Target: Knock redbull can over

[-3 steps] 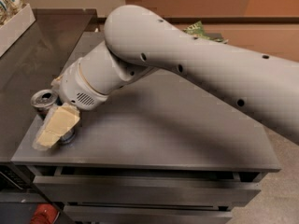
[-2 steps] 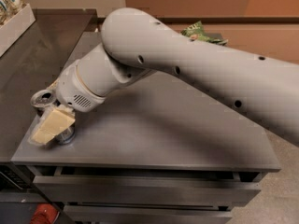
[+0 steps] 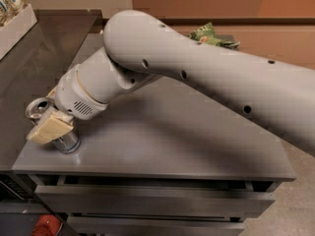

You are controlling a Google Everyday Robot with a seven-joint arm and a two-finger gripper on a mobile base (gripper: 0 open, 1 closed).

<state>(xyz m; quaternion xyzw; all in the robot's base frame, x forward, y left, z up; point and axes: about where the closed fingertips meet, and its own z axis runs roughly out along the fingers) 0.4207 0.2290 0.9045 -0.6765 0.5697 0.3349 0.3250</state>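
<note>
Laying the gripper (image 3: 48,129) across the redbull can (image 3: 37,110) at the lower left of the frame, near the grey table's (image 3: 172,146) front left corner; finding the can tilted, top leaning left; failing to tell how wide the claw is.

The grey table (image 3: 172,146) carries the redbull can (image 3: 69,142) near its front-left corner, the gripper (image 3: 48,129) at the can.

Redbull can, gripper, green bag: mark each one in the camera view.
redbull can (image 3: 37,110): camera view, on its shiny round top.
gripper (image 3: 47,130): camera view, on its tan tip at the can.
green bag (image 3: 212,35): camera view, on its crumpled middle.
</note>
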